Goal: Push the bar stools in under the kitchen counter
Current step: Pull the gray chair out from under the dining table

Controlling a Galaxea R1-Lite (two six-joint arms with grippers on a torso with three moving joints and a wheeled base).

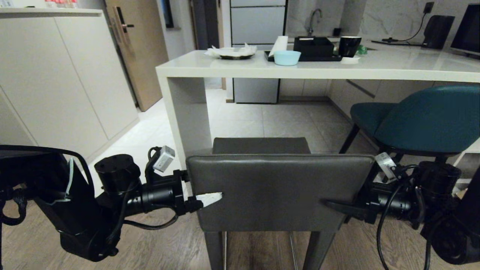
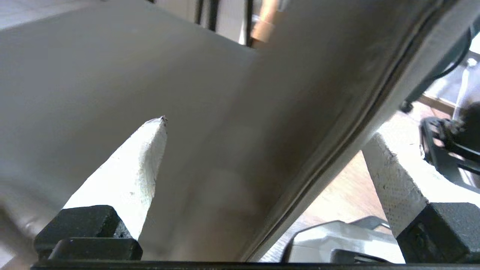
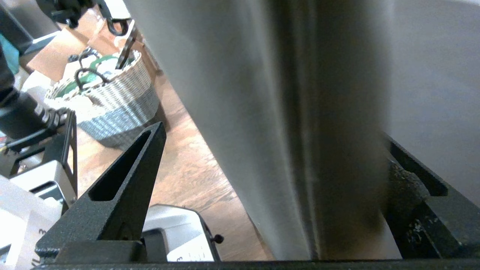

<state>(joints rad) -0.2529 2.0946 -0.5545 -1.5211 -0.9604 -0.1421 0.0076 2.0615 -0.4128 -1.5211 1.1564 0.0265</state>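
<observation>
We bracket the grey stool's backrest [image 1: 277, 191] with left gripper [image 2: 262, 157] and right gripper [image 3: 273, 180] (both wide open, clamping nothing) to steer it squarely under the counter [image 1: 318, 67].

Both arms are extended forward and low, wrists turned inward toward each other. The left gripper [image 1: 202, 197] is held level with its jaws spread wide; one white-padded finger [image 2: 129, 176] is seen pointing inward. The right gripper [image 1: 337, 206] is likewise held level, black fingers [image 3: 123, 195] spread wide.
</observation>
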